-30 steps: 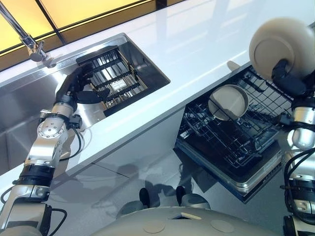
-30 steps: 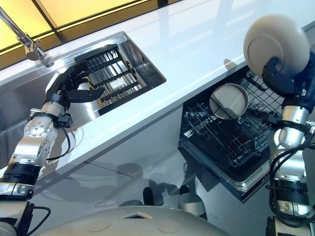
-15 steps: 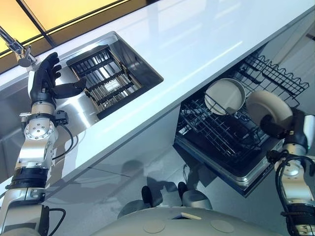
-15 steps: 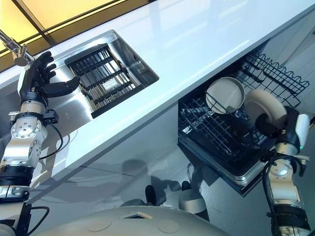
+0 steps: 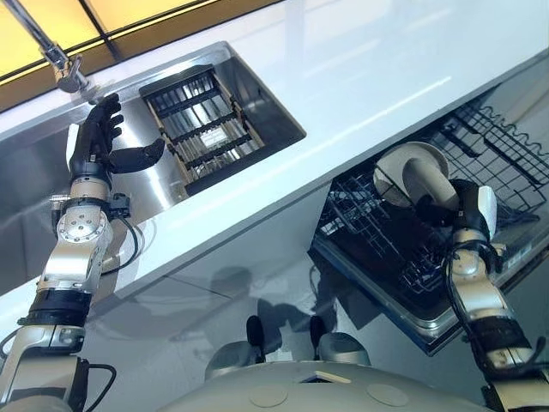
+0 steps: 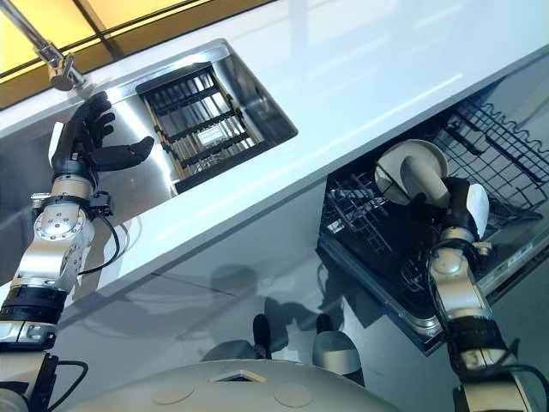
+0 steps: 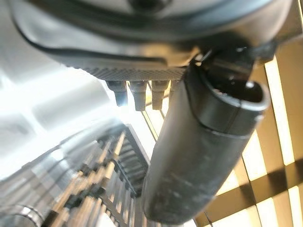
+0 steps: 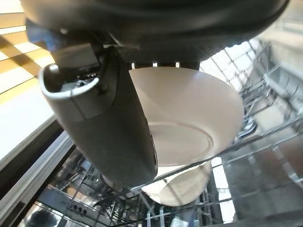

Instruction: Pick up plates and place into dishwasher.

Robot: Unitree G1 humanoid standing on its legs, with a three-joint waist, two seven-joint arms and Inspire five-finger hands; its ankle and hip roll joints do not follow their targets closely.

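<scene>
My right hand (image 5: 463, 210) is shut on a white plate (image 5: 427, 178), thumb (image 8: 109, 118) across its rim (image 8: 189, 118). The plate is still in the air over the black wire dishwasher rack (image 5: 506, 163). It is just above a second white plate (image 6: 388, 176) lying in the rack (image 8: 180, 187). My left hand (image 5: 99, 142) is open and raised over the steel sink (image 5: 34, 180), fingers spread, holding nothing. Its thumb (image 7: 203, 151) points toward the slatted dish rack (image 5: 210, 129) in the sink.
A white counter (image 5: 360, 60) runs between the sink and the pulled-out dishwasher rack below its front edge. A chrome faucet (image 5: 60, 60) stands just beyond my left hand. The slatted dish rack (image 7: 94, 189) holds no plates that I can see.
My right hand has come down with the plate, lowering it toward the other plate in the dishwasher rack. My left hand moved a little away from the sink rack and stayed open.
</scene>
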